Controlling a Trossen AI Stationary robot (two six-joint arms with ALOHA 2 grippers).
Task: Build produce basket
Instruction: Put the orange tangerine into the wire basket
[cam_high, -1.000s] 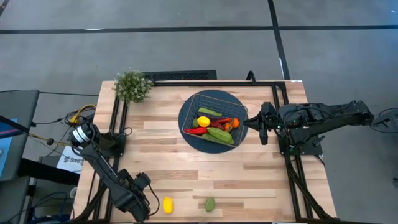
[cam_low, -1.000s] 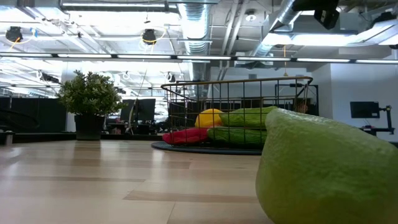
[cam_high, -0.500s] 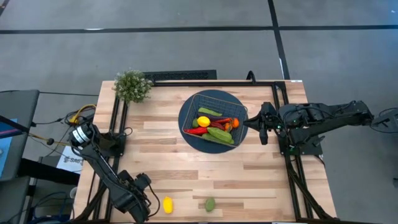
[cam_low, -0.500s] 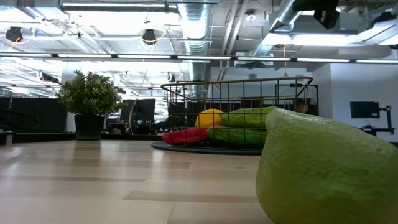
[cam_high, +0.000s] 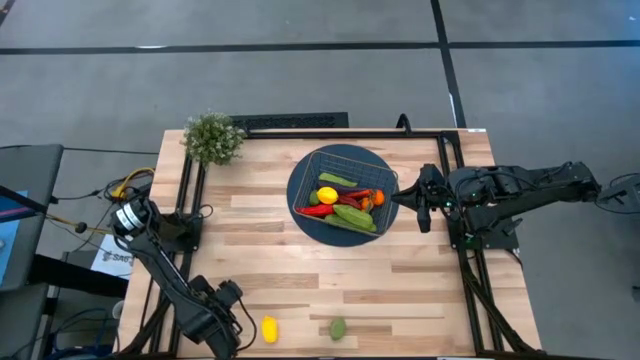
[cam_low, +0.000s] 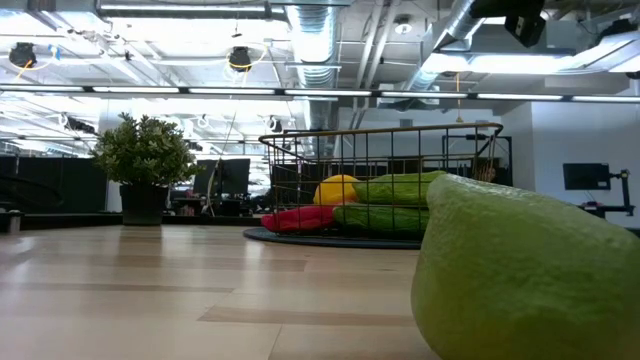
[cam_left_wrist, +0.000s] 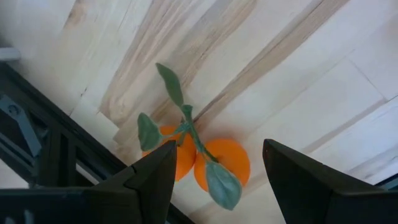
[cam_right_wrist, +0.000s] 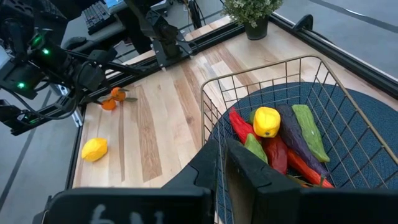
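Your left gripper (cam_left_wrist: 214, 180) hovers, jaws wide, over the twin oranges (cam_left_wrist: 199, 158) at the surface's (cam_high: 420, 290) lower-left edge, stem pointing upper left. The basket (cam_high: 345, 185) sits upper centre, long axis diagonal; your right gripper (cam_high: 408, 197) rests narrow beside it, holding nothing.

We see grey floor (cam_high: 300, 70) with dark seams | exposed ducts (cam_low: 310, 40), strip lights overhead | white wall (cam_low: 585, 135), dark monitor (cam_low: 585, 176).
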